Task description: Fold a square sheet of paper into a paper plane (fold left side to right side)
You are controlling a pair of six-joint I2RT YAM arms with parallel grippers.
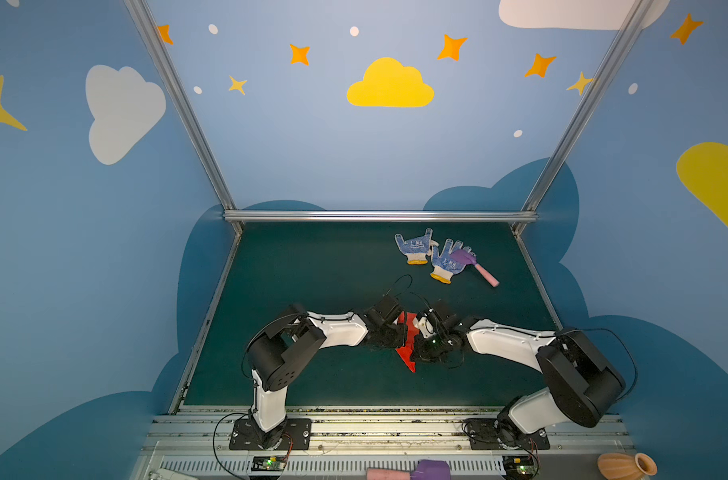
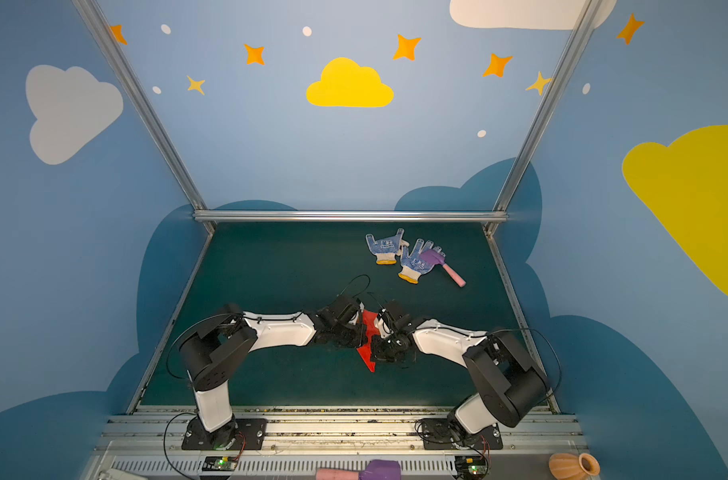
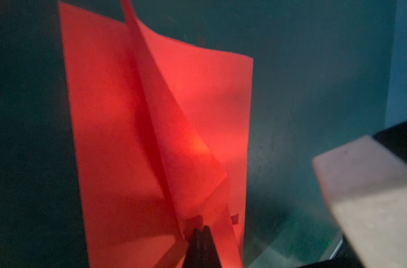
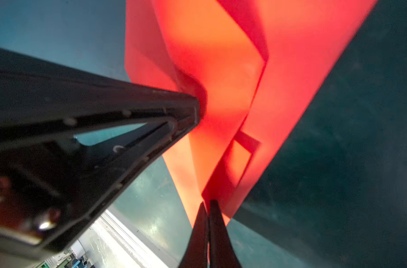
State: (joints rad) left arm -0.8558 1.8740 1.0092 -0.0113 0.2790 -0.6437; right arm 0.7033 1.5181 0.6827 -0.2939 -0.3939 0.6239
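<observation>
Red folded paper [image 1: 407, 355] lay on the green mat [image 1: 312, 270] in both top views, well apart from the gloves [image 1: 447, 262]. In the left wrist view, the left gripper [image 3: 200, 228] pinched its central crease, probably to steady it. In the right wrist view, the right gripper [image 4: 208, 205] was clamped on a lower flap, seemingly to draw that wing over.
</observation>
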